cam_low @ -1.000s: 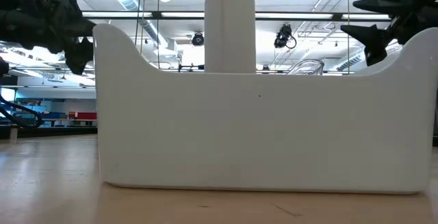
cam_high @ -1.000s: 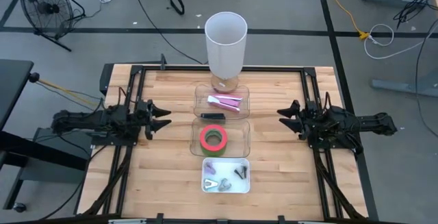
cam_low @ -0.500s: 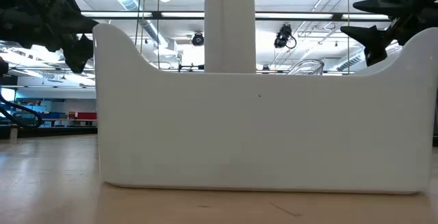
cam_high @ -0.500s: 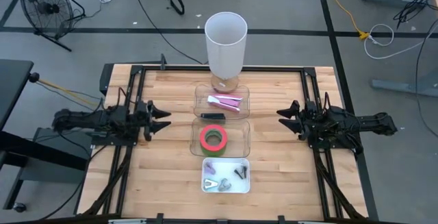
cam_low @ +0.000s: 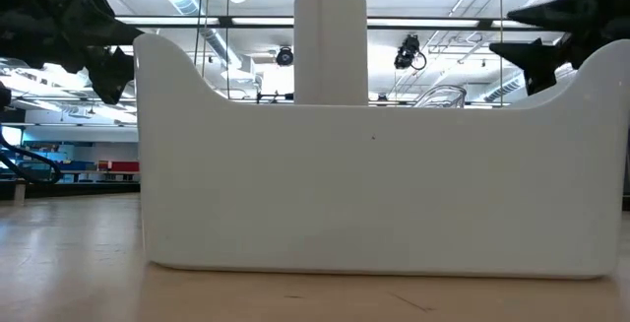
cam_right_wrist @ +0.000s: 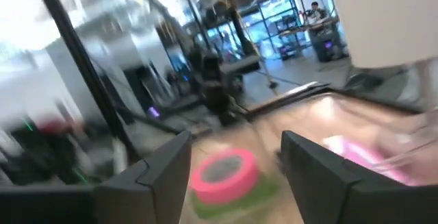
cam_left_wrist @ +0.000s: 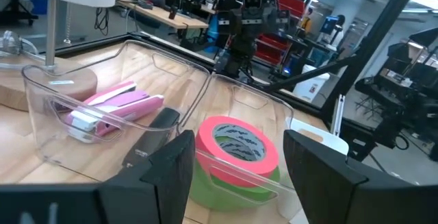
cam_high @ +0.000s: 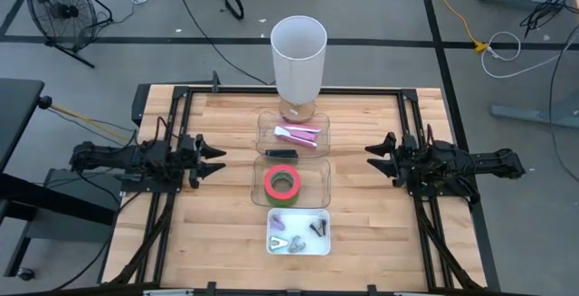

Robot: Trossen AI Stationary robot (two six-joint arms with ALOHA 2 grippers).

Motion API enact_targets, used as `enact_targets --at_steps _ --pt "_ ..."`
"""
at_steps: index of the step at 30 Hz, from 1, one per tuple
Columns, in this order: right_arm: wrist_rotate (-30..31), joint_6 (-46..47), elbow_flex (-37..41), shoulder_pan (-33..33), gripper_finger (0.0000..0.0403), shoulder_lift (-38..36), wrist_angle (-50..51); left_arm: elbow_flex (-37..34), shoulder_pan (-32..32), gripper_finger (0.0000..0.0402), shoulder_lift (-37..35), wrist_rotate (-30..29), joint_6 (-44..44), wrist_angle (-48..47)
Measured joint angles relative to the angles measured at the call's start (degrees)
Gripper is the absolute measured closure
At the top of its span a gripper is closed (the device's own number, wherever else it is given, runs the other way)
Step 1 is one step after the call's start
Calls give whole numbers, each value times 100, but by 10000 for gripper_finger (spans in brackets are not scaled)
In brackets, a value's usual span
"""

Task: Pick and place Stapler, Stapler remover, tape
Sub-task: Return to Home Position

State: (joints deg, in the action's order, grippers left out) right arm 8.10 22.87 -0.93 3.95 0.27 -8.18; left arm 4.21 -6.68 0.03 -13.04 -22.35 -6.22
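Now the left gripper (cam_high: pixel 217 156) is being held above the left side of the table (cam_high: pixel 226 233), its fingers spread with nothing between them, pointed toward the middle row of bins. The right gripper (cam_high: pixel 372 159) is being held likewise over the right side, fingers spread and empty. The pink stapler (cam_high: pixel 297 135) is lying in the far clear bin (cam_high: pixel 264 124), just in front of the white cylinder (cam_high: pixel 298 56). A black stapler (cam_high: pixel 281 153) is resting by that bin's near wall. The tape (cam_high: pixel 282 184), pink over green, is sitting in the middle clear bin (cam_high: pixel 258 187). The staple removers (cam_high: pixel 291 242) are being kept in the white bin (cam_high: pixel 298 214) by the front edge.
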Motion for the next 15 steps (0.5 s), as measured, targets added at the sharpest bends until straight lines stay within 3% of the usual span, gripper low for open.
enact_targets --at_steps 4,8,15 --pt "-3 -1668 -2 0 175 5 677 0 0 175 0 0 0 2" --pt "-90 -3251 -2 0 175 77 604 0 0 175 0 1 0 0" --pt "-105 -3511 -2 0 175 81 613 0 0 175 0 0 0 0"
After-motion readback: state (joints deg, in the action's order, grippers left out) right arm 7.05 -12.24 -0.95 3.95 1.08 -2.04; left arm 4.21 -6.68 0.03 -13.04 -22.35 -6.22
